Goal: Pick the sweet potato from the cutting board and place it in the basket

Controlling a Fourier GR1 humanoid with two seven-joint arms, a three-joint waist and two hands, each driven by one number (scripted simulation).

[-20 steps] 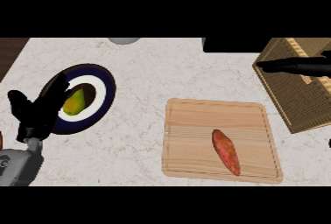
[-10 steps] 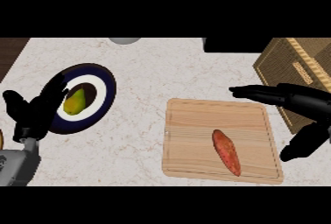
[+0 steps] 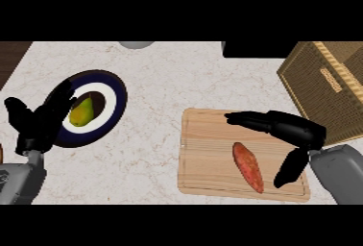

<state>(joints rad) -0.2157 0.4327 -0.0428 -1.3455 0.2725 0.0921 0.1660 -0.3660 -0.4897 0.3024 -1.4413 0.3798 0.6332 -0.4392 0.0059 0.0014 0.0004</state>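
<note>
On pale marble counter [image 3: 177,86]: cutting board [image 3: 205,163], sweet potato [image 3: 248,166]; both hands' fingers released.

i can see only part of the basket [image 3: 332,91]; the right edge cuts it off. a grey round thing [image 3: 136,44] at the top shows just its bottom, so i can't tell what it is. a black box [image 3: 257,49] is cut off up there too. my left hand [image 3: 41,121] hides part of the plate [image 3: 113,103]. my right hand [image 3: 287,132] covers some of the board [image 3: 205,158].
</note>
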